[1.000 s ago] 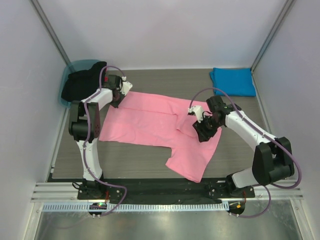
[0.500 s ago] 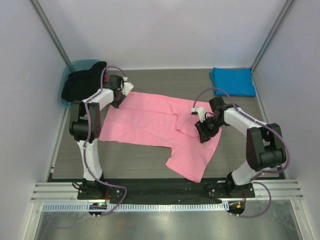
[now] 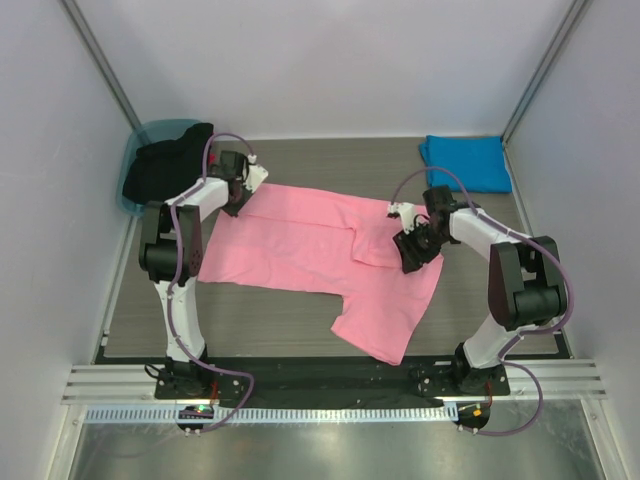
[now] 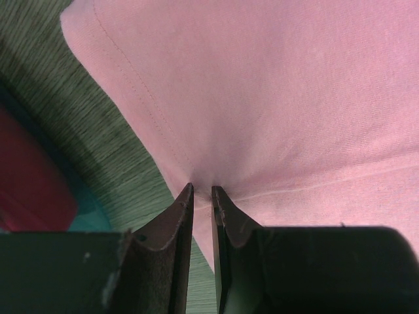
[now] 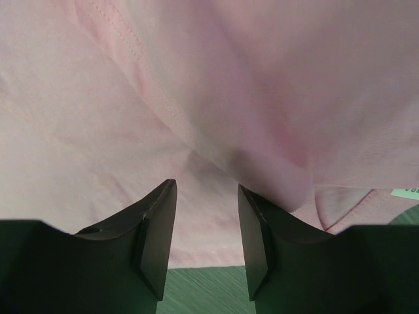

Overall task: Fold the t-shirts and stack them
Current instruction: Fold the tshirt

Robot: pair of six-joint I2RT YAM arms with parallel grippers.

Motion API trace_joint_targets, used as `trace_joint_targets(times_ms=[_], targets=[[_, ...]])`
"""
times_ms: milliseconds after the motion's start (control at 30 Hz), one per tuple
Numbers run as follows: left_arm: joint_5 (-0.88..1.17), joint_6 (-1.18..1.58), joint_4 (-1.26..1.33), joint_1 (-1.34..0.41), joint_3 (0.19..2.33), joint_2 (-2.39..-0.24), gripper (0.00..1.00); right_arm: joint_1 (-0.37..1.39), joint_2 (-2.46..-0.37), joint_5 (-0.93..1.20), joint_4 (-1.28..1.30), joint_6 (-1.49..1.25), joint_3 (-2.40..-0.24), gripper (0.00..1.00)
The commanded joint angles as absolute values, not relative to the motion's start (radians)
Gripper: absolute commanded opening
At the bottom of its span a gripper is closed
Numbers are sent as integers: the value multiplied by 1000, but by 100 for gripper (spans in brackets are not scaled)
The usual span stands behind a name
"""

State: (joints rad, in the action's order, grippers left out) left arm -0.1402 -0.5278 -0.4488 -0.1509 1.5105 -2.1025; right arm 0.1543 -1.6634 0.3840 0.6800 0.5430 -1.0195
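Observation:
The pink t-shirt [image 3: 300, 250] lies spread across the middle of the table, with one fold running to the near edge. My left gripper [image 3: 237, 203] sits at its far-left corner. In the left wrist view that gripper [image 4: 201, 190] is shut on the hem, and the pink cloth [image 4: 275, 98] puckers at the fingertips. My right gripper [image 3: 408, 255] hovers over the shirt's right part. In the right wrist view it [image 5: 206, 186] stands open, with pink cloth [image 5: 98, 131] lying below the gap and a raised fold just beyond. The blue t-shirt [image 3: 466, 162] lies folded at the far right corner.
A teal tub [image 3: 150, 135] stands at the far left corner with a black cloth [image 3: 165, 165] draped over it, close behind my left gripper. Walls close in the table on three sides. Bare table [image 3: 250, 315] shows near the front left.
My right arm has drawn its elbow in, and its gripper has shifted slightly toward the far right with the jaws a bit wider. The left gripper holds still.

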Motion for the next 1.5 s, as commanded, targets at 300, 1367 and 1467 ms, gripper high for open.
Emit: trace_joint_targets(times_ms=[300, 1367, 1467], targets=[[-123, -514, -476, -173, 1525, -2126, 18, 153, -1666, 319, 568, 491, -1031, 44], [-137, -520, -468, -181, 1499, -2108, 17, 155, -1669, 244, 499, 469, -1025, 7], [-135, -517, -468, -183, 1505, -2112, 18, 155, -1631, 242, 529, 471, -1040, 1]])
